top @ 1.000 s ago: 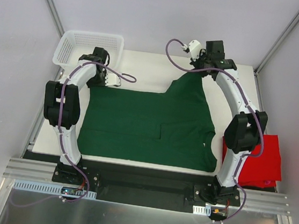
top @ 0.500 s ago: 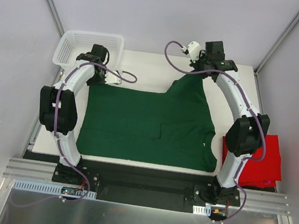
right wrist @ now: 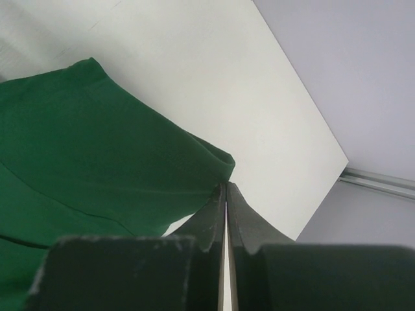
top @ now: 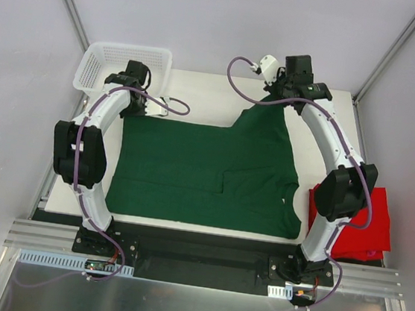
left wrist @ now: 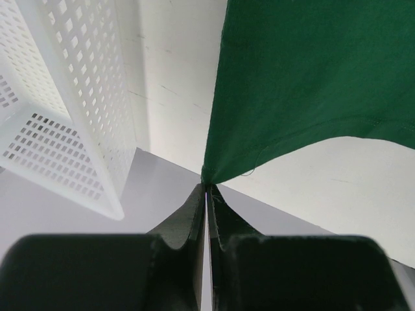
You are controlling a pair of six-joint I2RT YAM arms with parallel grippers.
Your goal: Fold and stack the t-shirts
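Both the left gripper (left wrist: 206, 188) and right gripper (right wrist: 225, 188) pinch far corners of the green t-shirt (top: 205, 174), long axis left-to-right.

green t-shirt (left wrist: 305, 78): soft matt cotton cloth, fine knit, stitched hem; one corner nipped in the left pincer (left wrist: 206, 188), another in the right pincer (right wrist: 225, 189)
pincer fingers (left wrist: 185, 220): black plastic, matt, faintly grainy
basket (left wrist: 78, 97): white plastic mesh, slight sheen; just beyond the left pincer
table (right wrist: 194, 78): white board, smooth, matt, lightly scuffed; under both pincers
red t-shirt (top: 369, 219): matt cloth; well back from the right pincer, near that arm's base
rail (top: 33, 237): bare brushed metal
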